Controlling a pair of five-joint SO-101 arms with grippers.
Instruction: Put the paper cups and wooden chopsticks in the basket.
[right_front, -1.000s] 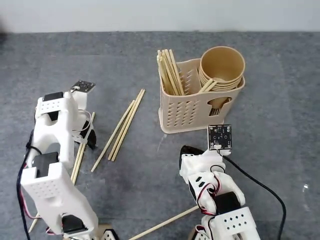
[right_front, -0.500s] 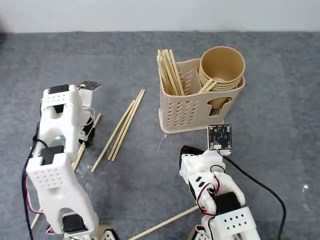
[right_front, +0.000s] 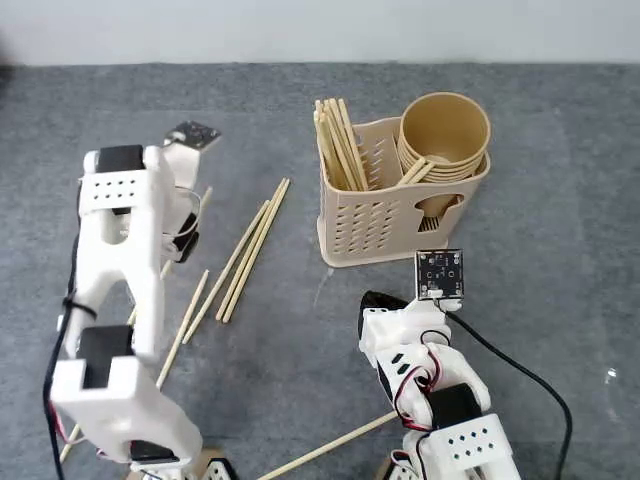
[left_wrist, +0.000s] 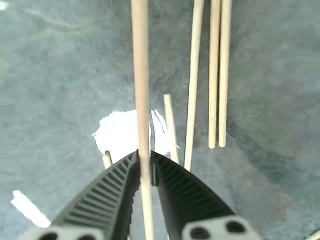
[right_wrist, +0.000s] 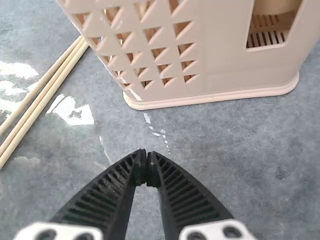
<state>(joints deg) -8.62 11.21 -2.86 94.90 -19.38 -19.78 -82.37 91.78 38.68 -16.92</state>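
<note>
Across the grey table (right_front: 560, 250), the biggest thing is the basket (right_front: 385, 225), which stands upright a short way ahead of the right gripper (right_wrist: 146, 157). In the right wrist view its latticed wall (right_wrist: 200, 50) rises just beyond the jaw tips, not touching them. Those jaws are pressed fully together with nothing between them, and they hang low over bare table.

The left gripper (left_wrist: 144, 156) is well apart from the basket, on the far side of the loose sticks. Its jaws are closed almost to touching and pinch a single chopstick (left_wrist: 140, 75), which runs straight out past the tips and back between the fingers.

A stack of paper cups (right_front: 445, 130) sits nested in the basket's compartment nearer the right gripper. A bundle of chopsticks (right_front: 335, 140) stands in the other compartment, leaning slightly, and a couple more lean beside the cups.

Three loose chopsticks (right_front: 250, 250) lie side by side on the table between the left jaws and the basket; in the left wrist view they (left_wrist: 217, 75) lie just beside the gripped stick. A shorter-looking stick end (left_wrist: 170, 125) lies close to the left jaw tips. One lone chopstick (right_front: 330, 448) rests behind the right jaws, by that arm's base.
</note>
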